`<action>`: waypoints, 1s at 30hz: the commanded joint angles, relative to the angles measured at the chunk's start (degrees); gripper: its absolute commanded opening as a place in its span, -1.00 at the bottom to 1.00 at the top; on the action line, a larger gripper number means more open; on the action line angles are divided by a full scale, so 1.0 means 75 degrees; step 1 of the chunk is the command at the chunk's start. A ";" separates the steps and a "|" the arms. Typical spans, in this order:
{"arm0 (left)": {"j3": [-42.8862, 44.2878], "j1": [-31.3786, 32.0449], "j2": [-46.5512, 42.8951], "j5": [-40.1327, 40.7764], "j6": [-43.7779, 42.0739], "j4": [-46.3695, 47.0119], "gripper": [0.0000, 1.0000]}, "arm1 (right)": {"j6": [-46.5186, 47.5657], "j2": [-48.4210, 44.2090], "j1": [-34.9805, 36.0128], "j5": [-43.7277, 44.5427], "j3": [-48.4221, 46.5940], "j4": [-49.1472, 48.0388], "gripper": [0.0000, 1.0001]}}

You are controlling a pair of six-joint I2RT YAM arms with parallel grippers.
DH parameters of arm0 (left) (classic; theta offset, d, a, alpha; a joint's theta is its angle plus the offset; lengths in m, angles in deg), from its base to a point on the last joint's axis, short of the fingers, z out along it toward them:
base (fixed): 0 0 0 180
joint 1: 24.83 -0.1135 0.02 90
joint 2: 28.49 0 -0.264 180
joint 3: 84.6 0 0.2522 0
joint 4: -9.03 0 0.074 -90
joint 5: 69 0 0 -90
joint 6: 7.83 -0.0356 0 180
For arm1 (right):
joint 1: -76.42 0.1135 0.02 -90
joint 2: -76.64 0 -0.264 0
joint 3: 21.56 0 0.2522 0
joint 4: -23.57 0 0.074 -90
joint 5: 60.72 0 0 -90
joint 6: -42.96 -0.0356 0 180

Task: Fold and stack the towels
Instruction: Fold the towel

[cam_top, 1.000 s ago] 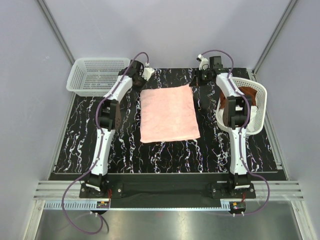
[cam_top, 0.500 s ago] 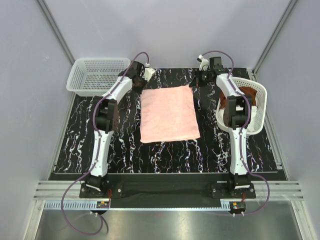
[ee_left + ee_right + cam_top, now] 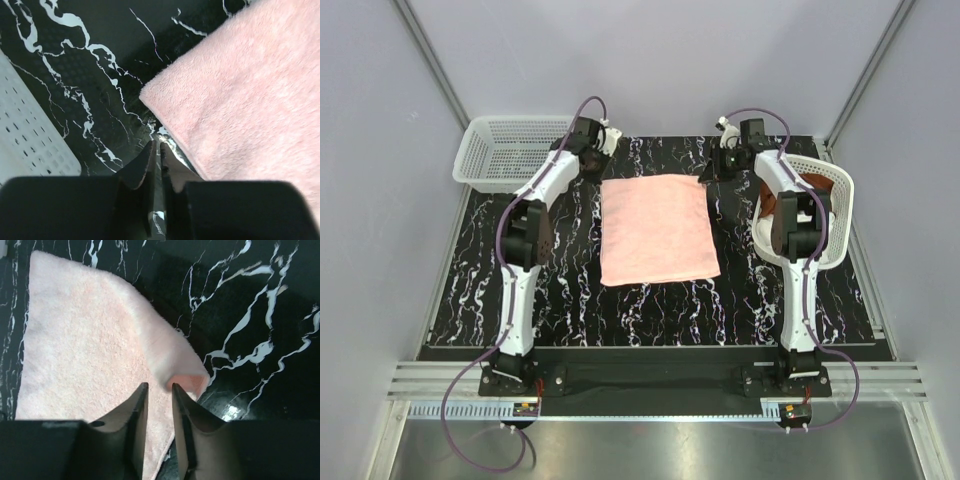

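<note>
Grey walls close in a black, white-veined table [image 3: 470,300], with both arms bolted at its near edge. Past the bases, mid-table, the pink towel [image 3: 655,230] lies flat, its long axis running near to far, well apart from both baskets. Each arm reaches to the towel's far edge. The left pincer [image 3: 158,145] hangs just off the far-left corner, tips barely apart with nothing between them. The right pincer [image 3: 159,386] sits at the far-right corner, slightly apart, the puckered corner just beyond its tips and unclamped. Each arm is nearest its own corner, so a fold would likely draw that edge nearward. Further right, a brown towel [image 3: 825,185] sits in a white basket [image 3: 840,215], and another basket [image 3: 510,150] stands far left.
</note>
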 commanded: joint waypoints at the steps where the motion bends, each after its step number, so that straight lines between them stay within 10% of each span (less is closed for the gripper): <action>1: 0.0258 0.0102 -0.0623 0.0219 0.1162 -0.0012 -0.58 | -0.0277 0.0225 -0.0041 0.0286 -0.0853 0.0116 -0.28; 8: -0.1440 0.0372 -0.2167 0.1286 0.2546 -0.0117 -0.01 | -0.1180 -0.0613 -0.0030 0.1237 -0.0509 0.0680 0.48; 22: -0.6398 0.1462 -0.4561 0.1112 0.5313 0.0784 -0.05 | -0.2318 -0.3966 0.0860 0.2785 0.4789 0.0798 0.19; 30: -0.7197 0.1942 -0.4480 0.1708 0.5840 0.0809 -0.14 | -0.2646 -0.4529 0.1716 0.4250 0.6256 0.0645 0.13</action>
